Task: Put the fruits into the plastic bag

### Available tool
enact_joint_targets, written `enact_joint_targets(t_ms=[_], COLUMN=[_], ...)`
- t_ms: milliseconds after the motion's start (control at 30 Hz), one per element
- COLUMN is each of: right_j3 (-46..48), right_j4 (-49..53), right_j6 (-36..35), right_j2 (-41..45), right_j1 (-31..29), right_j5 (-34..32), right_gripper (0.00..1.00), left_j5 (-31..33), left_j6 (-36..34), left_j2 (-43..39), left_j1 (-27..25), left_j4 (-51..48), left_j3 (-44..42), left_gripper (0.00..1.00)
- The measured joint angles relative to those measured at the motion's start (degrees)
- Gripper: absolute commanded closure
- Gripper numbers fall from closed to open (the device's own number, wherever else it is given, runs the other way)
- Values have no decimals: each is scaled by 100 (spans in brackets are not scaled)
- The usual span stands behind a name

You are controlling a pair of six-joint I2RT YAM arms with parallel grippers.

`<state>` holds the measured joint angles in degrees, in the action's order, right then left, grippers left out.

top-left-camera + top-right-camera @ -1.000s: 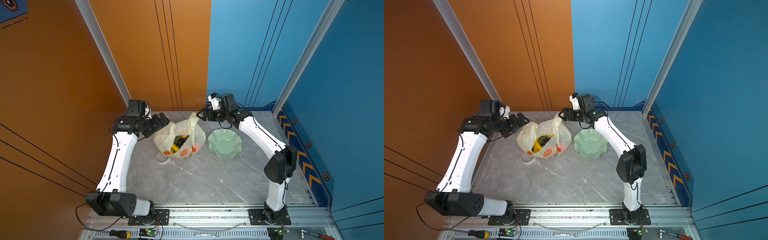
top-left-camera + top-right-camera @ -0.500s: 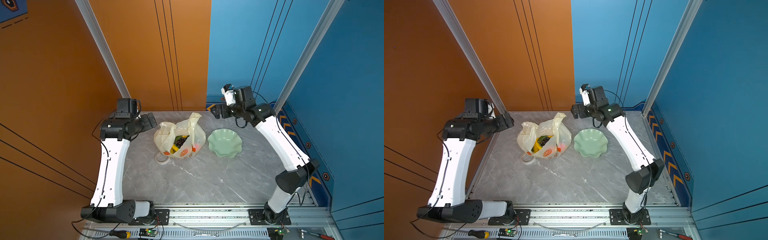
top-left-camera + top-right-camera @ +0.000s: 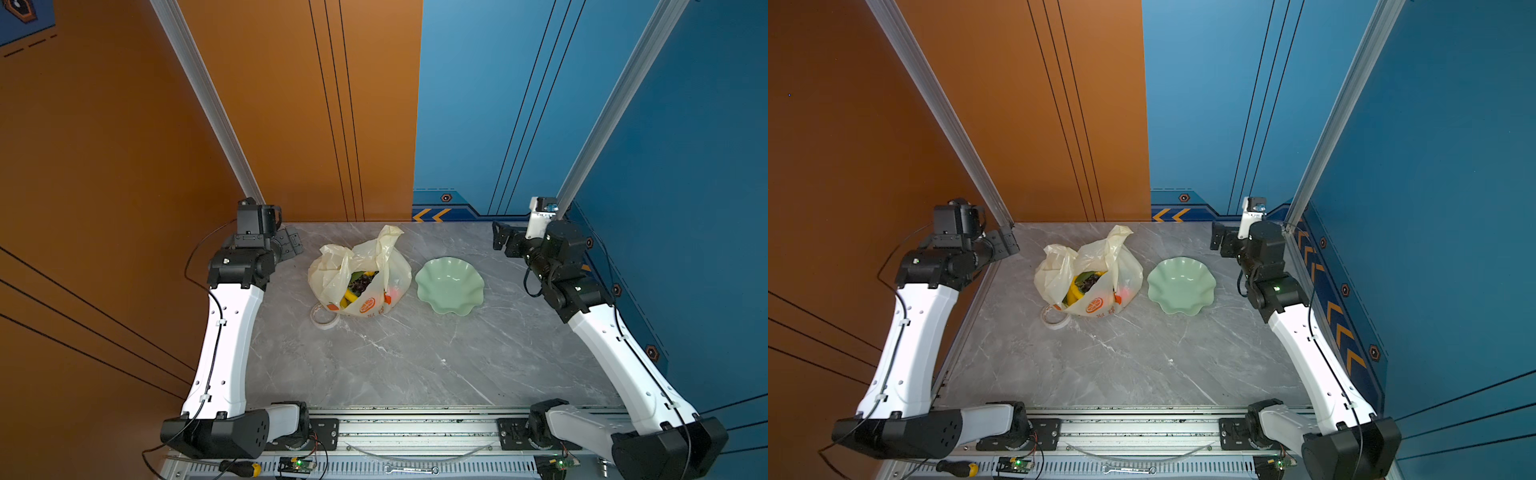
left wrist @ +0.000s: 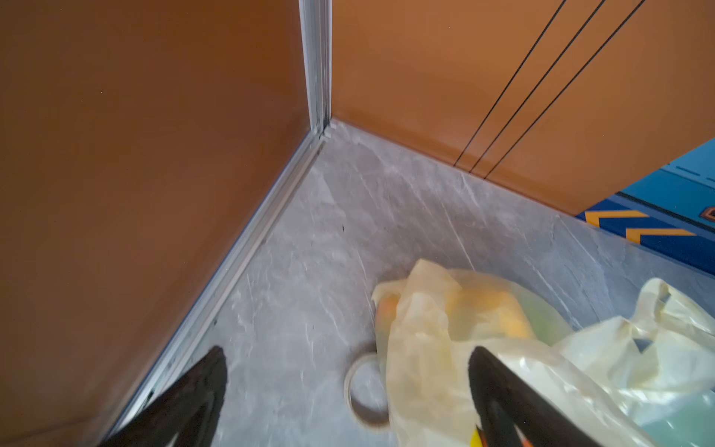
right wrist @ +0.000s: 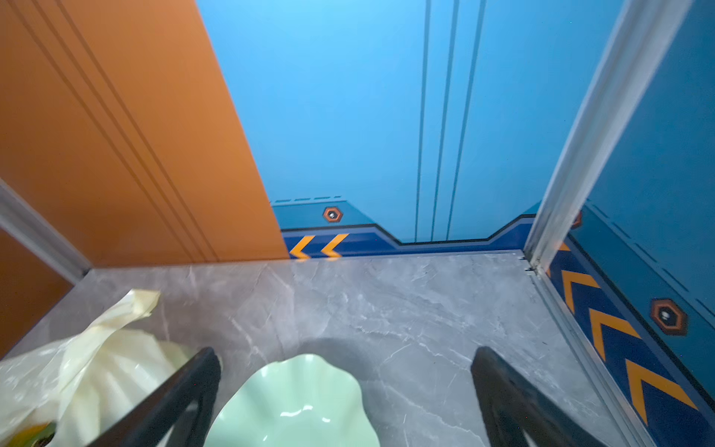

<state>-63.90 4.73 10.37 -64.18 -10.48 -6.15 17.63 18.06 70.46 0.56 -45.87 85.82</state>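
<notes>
Across the surface: you have no loose fruit left on the grey marbled surface [image 3: 374, 365], in both top views.
Bag: the thin, crinkly cream-white plastic bag with the orange-slice print [image 3: 395, 270] sits toward the back, left of centre, mouth gaping upward.
Dish: the pale green wavy-edged dish [image 3: 449, 286] just beside the bag is empty.
Left arm: your left claw [image 3: 291, 245] is released, jaws spread, grasping nothing, at the surface's left edge, apart from the bag.
Right arm: your right claw [image 3: 503, 241] is released and empty too, beyond the dish.
Fruits: the small toy fruits [image 3: 359, 284], yellow and dark purple with a red one showing through the film, lie inside the bag.
Tape: a white tape ring [image 3: 324, 319] touches the bag's base.
Progress: your loading looks complete.
</notes>
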Motion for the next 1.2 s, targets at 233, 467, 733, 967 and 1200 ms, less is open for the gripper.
enact_joint_targets(t_ms=[233, 467, 733, 967, 1200], right_j3=[935, 1685, 2380, 3099, 3827], right_j4=[-1364, -1801, -2028, -2450, -2933], right_j6=[282, 372, 485, 634, 745], right_j2=[511, 595, 573, 269, -136], right_j1=[922, 1576, 2061, 2122, 2122], right_j5=[-46, 66, 234, 315, 313], right_gripper=[0, 0, 0, 0, 0], left_j5=[131, 151, 184, 186, 190], left_j6=[-831, -1314, -1419, -1351, -1091], left_j2=[-1998, -2179, -2470, -2485, -2535], left_j1=[-46, 92, 345, 479, 577], left_j4=[4881, 6387, 6616, 6581, 6575], left_j3=[-4197, -4791, -5318, -5775, -6269], left_gripper=[2, 2, 2, 2, 2])
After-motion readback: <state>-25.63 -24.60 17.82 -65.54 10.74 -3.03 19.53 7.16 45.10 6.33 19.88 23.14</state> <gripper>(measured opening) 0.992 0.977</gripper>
